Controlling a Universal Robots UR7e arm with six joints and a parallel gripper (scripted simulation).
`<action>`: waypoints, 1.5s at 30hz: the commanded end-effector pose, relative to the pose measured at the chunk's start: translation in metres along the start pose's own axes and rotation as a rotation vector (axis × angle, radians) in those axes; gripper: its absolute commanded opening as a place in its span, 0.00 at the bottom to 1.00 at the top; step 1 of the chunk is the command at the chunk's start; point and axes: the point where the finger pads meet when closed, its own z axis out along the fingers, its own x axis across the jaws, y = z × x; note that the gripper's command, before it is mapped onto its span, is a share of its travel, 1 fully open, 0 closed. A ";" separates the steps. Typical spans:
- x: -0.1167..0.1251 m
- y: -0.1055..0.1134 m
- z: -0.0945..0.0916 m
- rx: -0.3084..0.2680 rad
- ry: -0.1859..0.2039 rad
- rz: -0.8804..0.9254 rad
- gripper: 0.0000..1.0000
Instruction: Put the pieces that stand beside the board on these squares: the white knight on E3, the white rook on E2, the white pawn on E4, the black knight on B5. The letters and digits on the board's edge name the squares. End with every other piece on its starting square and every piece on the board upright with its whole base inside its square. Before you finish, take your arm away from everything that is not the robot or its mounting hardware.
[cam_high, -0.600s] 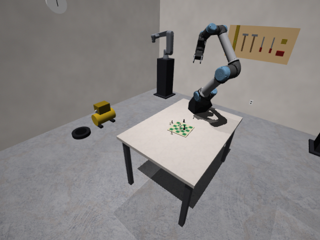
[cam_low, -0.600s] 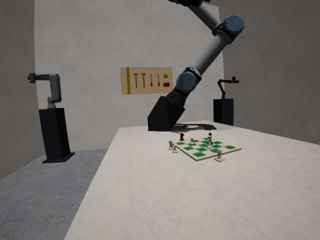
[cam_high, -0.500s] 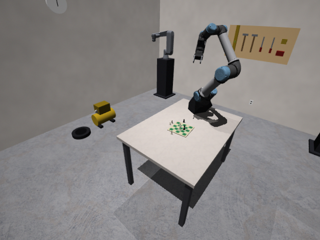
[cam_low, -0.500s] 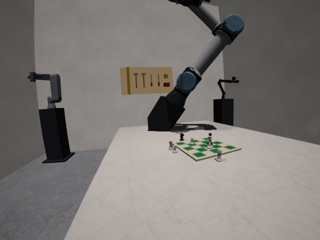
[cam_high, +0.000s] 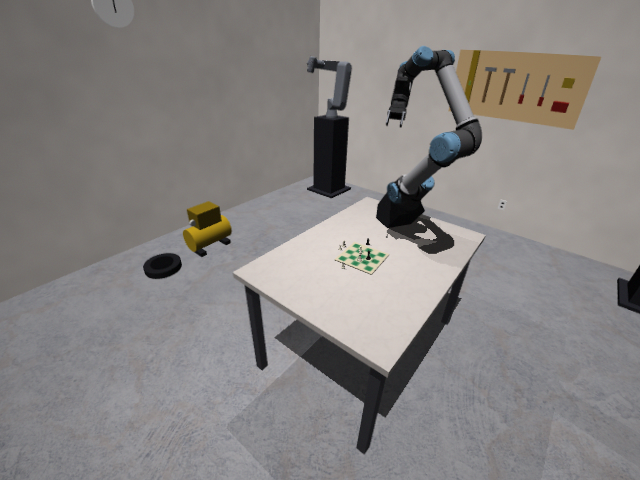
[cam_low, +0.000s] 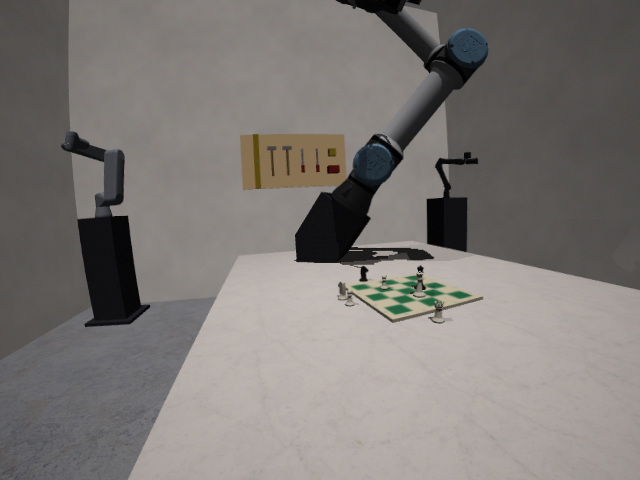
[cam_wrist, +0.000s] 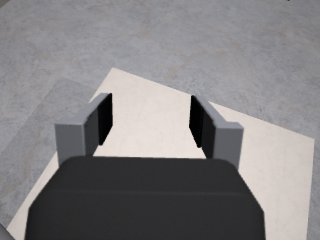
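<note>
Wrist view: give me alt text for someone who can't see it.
The open end effector holds nothing; its two grey fingers stand wide apart, high above the pale table. Grey floor surrounds the table; no chess pieces show.

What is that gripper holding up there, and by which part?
Nothing. The gripper is wide open and empty, high above the table; all pieces stand down by the chessboard.

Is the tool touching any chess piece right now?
Apart. The top view shows the open tool high above the board; the wrist view shows nothing between its fingers.
</note>
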 end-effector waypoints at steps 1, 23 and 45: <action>0.000 0.000 0.000 0.000 0.000 0.000 1.00; -0.006 0.010 0.017 -0.055 -0.063 -0.064 1.00; -0.037 0.059 0.082 -0.276 -0.366 -0.362 1.00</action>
